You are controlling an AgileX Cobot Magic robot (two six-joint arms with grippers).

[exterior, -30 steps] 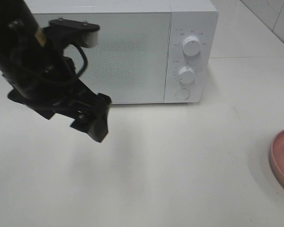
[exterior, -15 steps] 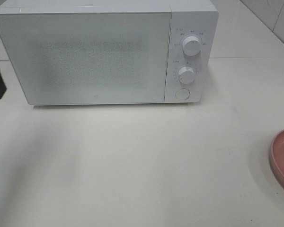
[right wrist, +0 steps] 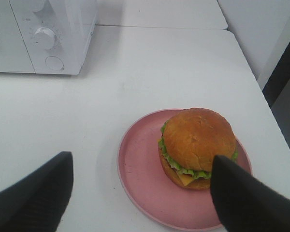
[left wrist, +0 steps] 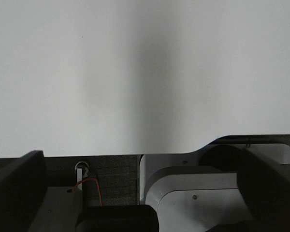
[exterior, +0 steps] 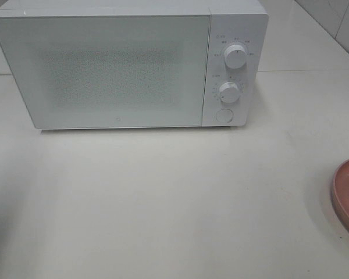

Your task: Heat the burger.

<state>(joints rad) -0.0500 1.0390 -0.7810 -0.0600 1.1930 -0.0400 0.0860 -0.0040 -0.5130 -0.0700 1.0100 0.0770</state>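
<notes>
From the exterior high camera, a white microwave (exterior: 128, 64) stands on the pale table (exterior: 163, 197) with its door shut. The frosted door panel fills most of its front. On the control panel beside the door sit 2 white knobs, the upper knob (exterior: 236, 57) above the lower knob (exterior: 228, 92), and a round button (exterior: 224, 115) below them. Well apart from the microwave, toward the side of the control panel and nearer the camera, the rim of a pink plate (exterior: 346, 195) shows at the picture's edge. No arm and no burger shows in this view.

In the left wrist view, the left gripper (left wrist: 140, 193) shows its dark fingers (left wrist: 17, 186) at the 2 sides of the frame, standing wide with nothing between them. Beyond them lies only a plain pale surface crossed by a soft shadow. White and dark parts of the robot's base and stand, past the table's edge, show between the fingers, with a thin red wire (left wrist: 89, 186) among them.

In the right wrist view, the right gripper (right wrist: 145, 193) holds its 2 dark fingers (right wrist: 34, 198) wide, gripping nothing. The burger (right wrist: 198, 147) rests on the pink plate, off-centre toward the side away from the microwave, and the plate sits on the table. One fingertip overlaps the burger's edge in the picture; whether it touches cannot be told. The microwave's control-panel corner stands well apart from the plate, its lower knob and round button showing.
</notes>
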